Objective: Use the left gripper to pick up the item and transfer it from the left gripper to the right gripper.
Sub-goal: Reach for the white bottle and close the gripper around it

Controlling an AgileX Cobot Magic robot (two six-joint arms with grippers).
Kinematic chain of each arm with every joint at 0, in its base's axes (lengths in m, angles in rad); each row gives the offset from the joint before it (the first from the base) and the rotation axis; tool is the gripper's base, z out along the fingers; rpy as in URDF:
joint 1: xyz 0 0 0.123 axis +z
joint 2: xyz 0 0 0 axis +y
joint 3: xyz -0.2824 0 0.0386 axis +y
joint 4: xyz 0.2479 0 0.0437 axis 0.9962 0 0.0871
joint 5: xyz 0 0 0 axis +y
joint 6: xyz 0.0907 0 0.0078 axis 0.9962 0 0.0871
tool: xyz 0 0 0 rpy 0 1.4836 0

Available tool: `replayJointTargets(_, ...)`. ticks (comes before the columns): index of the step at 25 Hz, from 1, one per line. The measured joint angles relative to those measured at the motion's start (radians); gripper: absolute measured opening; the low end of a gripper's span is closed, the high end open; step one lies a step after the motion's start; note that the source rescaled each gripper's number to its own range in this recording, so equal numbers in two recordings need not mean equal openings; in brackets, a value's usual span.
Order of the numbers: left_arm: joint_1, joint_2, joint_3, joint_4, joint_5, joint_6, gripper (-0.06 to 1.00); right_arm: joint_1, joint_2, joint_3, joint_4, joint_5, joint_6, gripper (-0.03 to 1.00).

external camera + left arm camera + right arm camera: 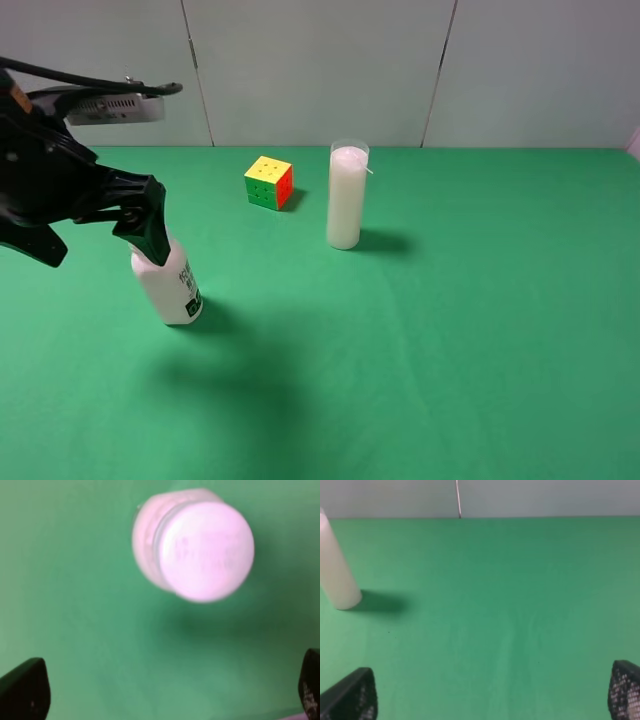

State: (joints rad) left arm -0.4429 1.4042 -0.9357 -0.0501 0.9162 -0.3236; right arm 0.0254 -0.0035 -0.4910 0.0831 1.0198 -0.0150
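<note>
While viewing from the high camera, noted left gripper (100,245) poised over small white plastic bottle (170,290), fingers spread wide, grasping nothing. Found bottle upright on green tablecloth (450,350), left side, dark and green label print facing front. Saw round white cap (207,550) via left wrist camera, blurred, beyond the fingertips, no contact. Logged right gripper (490,695) likewise released and empty above bare cloth. Recorded white candle in glass (347,198) mid-table, well apart from bottle; puzzle cube (269,182) near it, on bottle's side.
</note>
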Motion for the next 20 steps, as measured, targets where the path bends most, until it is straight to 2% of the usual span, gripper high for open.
replayJointTargets(10,-0.027,0.134,0.0,-0.001,-0.127,-0.019,1.0,0.0,0.0,0.0,0.0,0.0,0.0,1.0)
replayJointTargets(20,-0.041,0.194,0.0,0.002,-0.205,-0.031,1.0,0.0,0.0,0.0,0.0,0.0,0.0,1.0)
